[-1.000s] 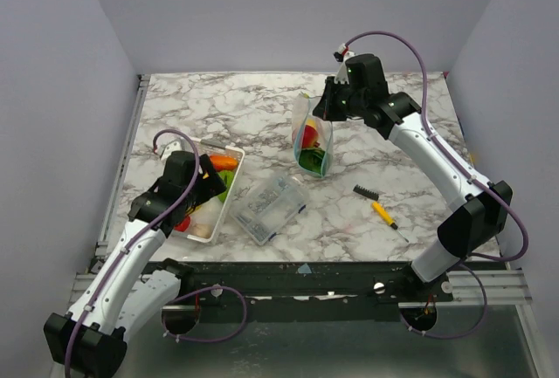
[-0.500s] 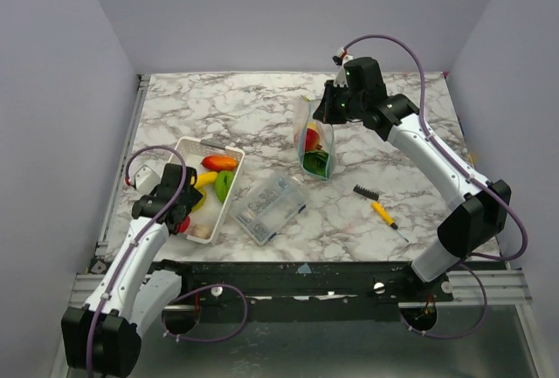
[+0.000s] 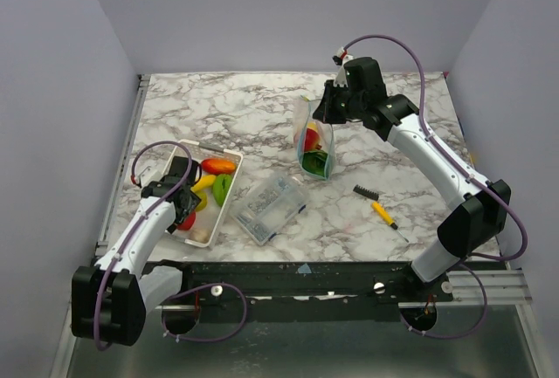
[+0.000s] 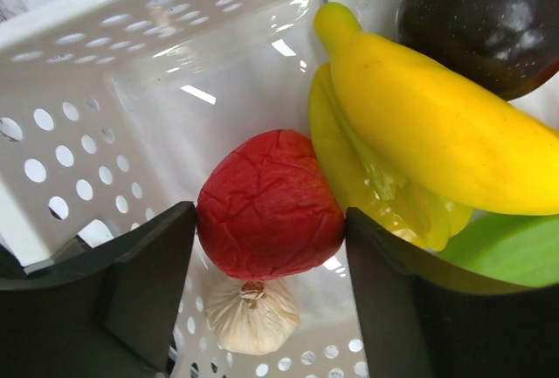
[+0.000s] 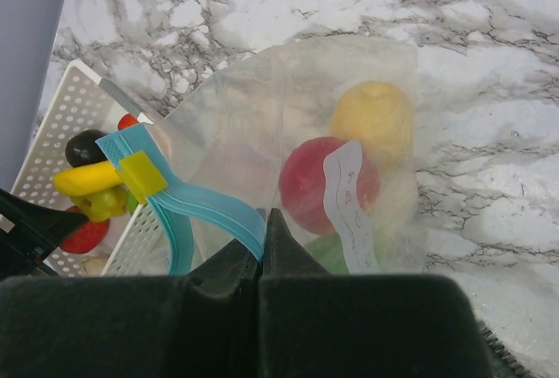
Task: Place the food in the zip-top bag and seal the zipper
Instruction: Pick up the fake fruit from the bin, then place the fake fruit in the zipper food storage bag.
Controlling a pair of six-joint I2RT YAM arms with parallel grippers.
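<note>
In the left wrist view my left gripper (image 4: 269, 214) is down in the white tray (image 4: 105, 116). Both of its fingers press the sides of a wrinkled red apple (image 4: 266, 203). Beside it lie a banana (image 4: 428, 125), a dark round fruit (image 4: 489, 20), a green piece (image 4: 515, 247) and a garlic bulb (image 4: 253, 317). My right gripper (image 5: 265, 221) is shut on the light blue zipper (image 5: 205, 208) and holds the zip-top bag (image 3: 313, 147) upright with its mouth open. A red apple (image 5: 306, 177), a yellow fruit (image 5: 371, 116) and a green piece (image 5: 327, 251) sit inside the bag.
A clear rigid box (image 3: 269, 207) lies between the tray (image 3: 188, 145) and the bag. A small black brush and a yellow-handled screwdriver lie on the marble table to the right of the bag. A yellow slider (image 5: 142, 175) sits on the zipper strip.
My left arm drew back toward the tray's near left end and dropped into it. Its fingers have narrowed onto the red apple. The right arm and the bag stayed still.
</note>
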